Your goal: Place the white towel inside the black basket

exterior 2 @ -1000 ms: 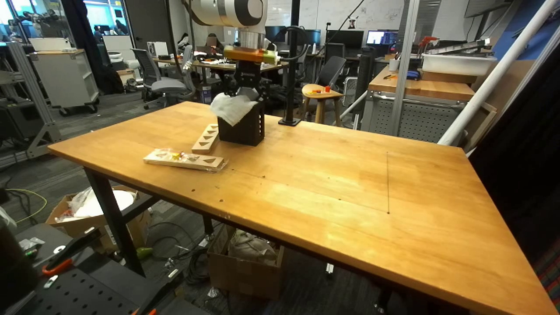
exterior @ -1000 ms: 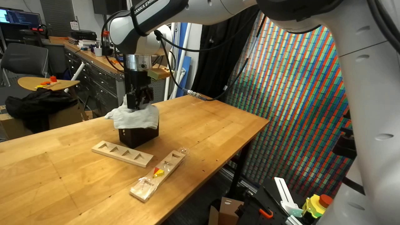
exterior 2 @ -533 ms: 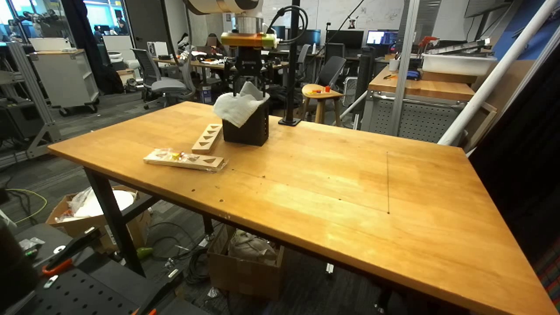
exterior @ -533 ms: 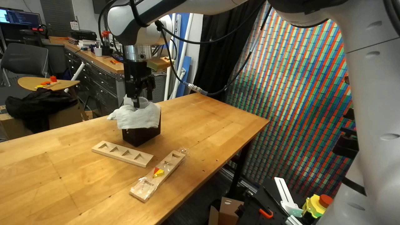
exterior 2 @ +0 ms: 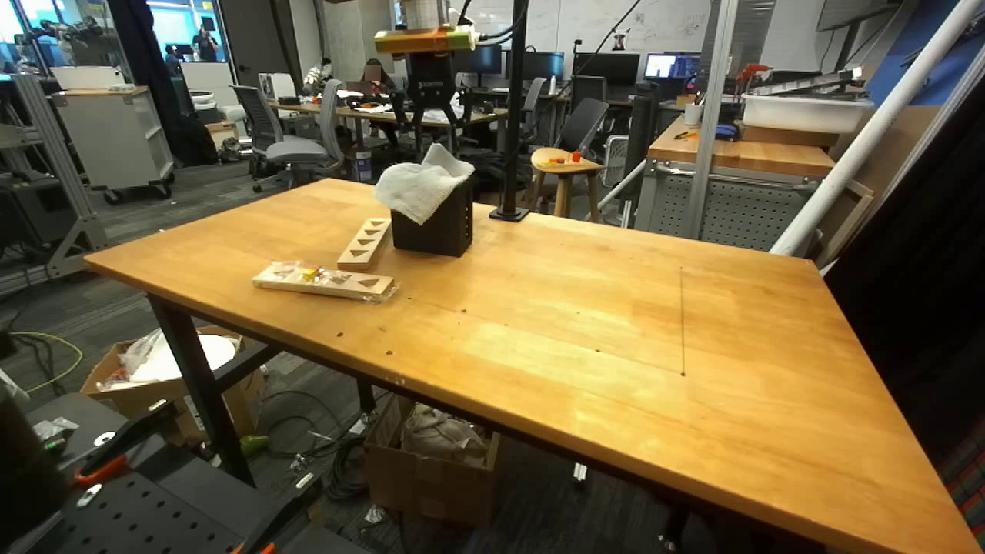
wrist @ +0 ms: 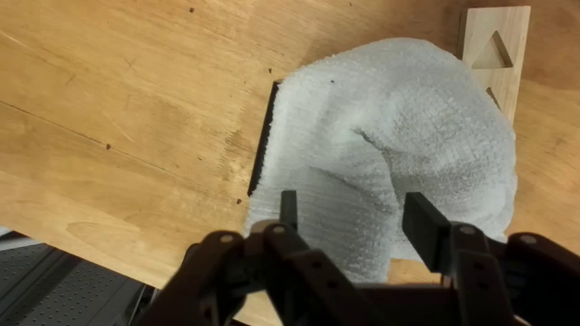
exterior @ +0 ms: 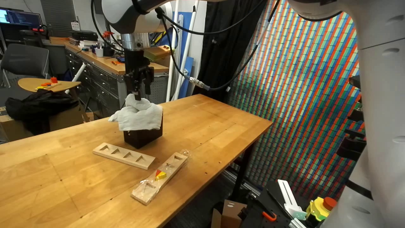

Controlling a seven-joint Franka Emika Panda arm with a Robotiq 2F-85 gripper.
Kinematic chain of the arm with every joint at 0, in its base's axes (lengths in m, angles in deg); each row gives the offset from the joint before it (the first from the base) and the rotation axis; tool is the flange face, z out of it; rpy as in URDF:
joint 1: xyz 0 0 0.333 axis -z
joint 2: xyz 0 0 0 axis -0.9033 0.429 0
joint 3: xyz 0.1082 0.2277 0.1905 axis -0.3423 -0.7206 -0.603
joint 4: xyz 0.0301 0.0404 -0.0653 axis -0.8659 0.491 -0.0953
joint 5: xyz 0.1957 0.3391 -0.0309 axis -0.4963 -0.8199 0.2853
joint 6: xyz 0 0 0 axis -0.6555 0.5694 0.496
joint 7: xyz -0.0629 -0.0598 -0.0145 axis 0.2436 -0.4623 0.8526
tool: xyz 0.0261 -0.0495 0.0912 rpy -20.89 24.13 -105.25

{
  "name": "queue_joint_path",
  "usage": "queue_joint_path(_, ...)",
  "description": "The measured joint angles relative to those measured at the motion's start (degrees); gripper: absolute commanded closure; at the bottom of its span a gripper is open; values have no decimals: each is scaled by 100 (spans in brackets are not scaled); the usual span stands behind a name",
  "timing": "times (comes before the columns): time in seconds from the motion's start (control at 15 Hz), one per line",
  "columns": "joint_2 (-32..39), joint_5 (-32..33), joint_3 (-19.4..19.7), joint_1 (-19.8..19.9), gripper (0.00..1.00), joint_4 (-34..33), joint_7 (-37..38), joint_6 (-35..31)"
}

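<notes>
The white towel (exterior: 140, 119) lies crumpled over the top of the black basket (exterior: 142, 138) in both exterior views. It drapes over the rim, with one peak standing up (exterior 2: 423, 191). The basket (exterior 2: 435, 235) stands upright on the table, its opening covered. In the wrist view the towel (wrist: 385, 113) hides nearly all of the basket, and only a thin dark edge (wrist: 263, 145) shows. How much towel is inside is hidden. My gripper (wrist: 351, 203) is open and empty, with its fingers apart above the towel. It also shows just over the towel in an exterior view (exterior 2: 436, 145).
A wooden board with triangular recesses (exterior: 124, 155) lies beside the basket. A second board in clear plastic, with red and yellow pieces (exterior: 159, 177), lies nearer the table edge. A black post (exterior 2: 517, 138) stands at the table's (exterior 2: 577, 308) edge behind the basket.
My gripper has opened, let go of the towel and risen above it. The basket and towel shifted slightly at first, then stayed still.
</notes>
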Motion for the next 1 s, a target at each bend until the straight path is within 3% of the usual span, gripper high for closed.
queue_joint_path(0.33,7,0,-2,-213,100,9,457,-4)
queue_joint_path(1.0,45,-5,138,-173,100,278,756,-178)
